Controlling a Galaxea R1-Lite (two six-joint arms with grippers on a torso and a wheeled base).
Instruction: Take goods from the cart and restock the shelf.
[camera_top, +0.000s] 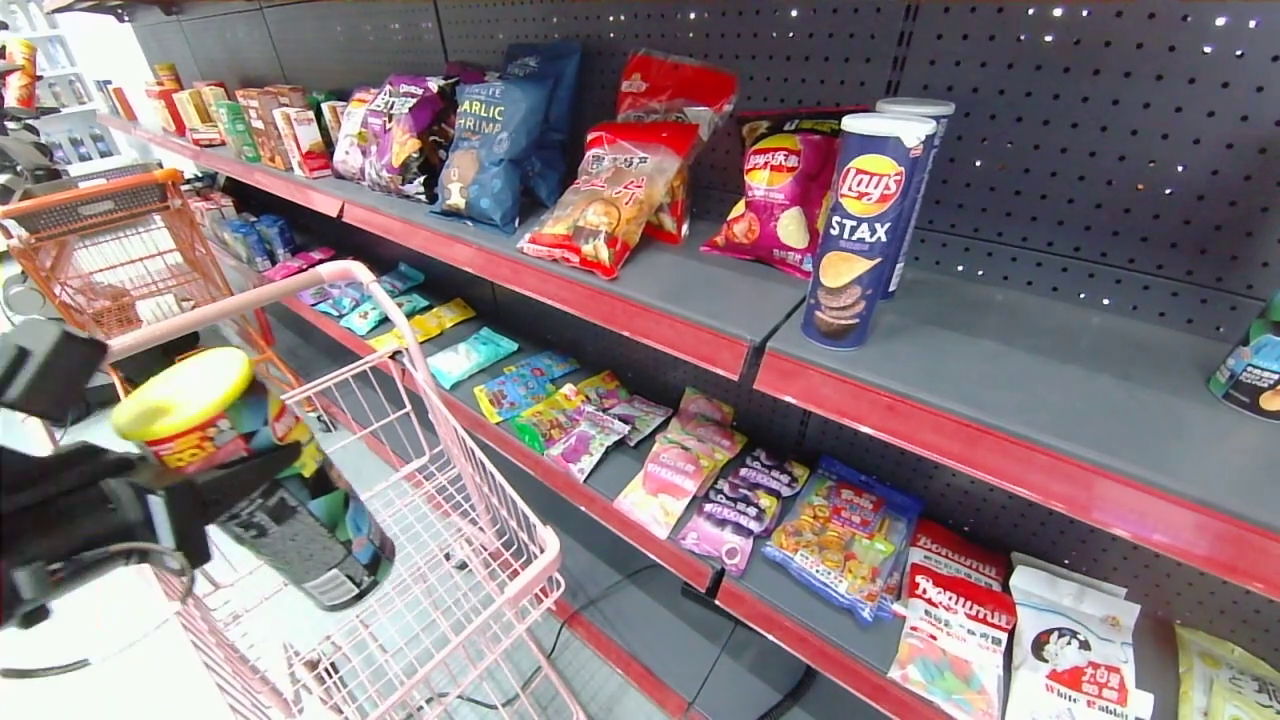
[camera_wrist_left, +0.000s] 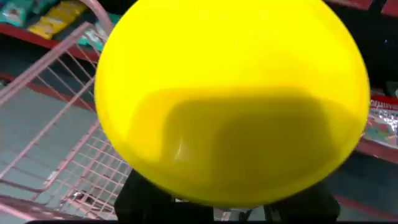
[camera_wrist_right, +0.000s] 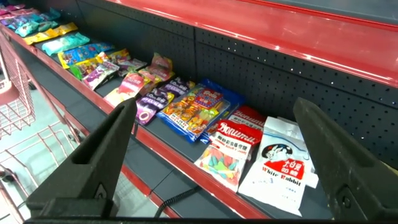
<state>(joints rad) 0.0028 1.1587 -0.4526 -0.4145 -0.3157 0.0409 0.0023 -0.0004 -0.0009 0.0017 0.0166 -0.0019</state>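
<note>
My left gripper (camera_top: 235, 490) is shut on a tall chip can (camera_top: 300, 520) with a yellow lid (camera_top: 183, 392), holding it tilted above the pink cart (camera_top: 470, 560). In the left wrist view the yellow lid (camera_wrist_left: 230, 99) sits very close, with the cart's wire wall (camera_wrist_left: 56, 143) behind it. The upper grey shelf (camera_top: 1000, 370) carries two upright blue chip cans (camera_top: 865, 230) and has bare board to their right. My right gripper (camera_wrist_right: 216, 112) is open with nothing between its fingers, facing the lower shelf of candy bags (camera_wrist_right: 205, 112).
Snack bags (camera_top: 600, 200) and boxes (camera_top: 270, 125) line the upper shelf to the left of the blue cans. An orange cart (camera_top: 110, 240) stands behind the pink one. The lower shelf's red edge (camera_top: 600, 510) runs close beside the cart. A dark can (camera_top: 1250, 370) sits at the far right.
</note>
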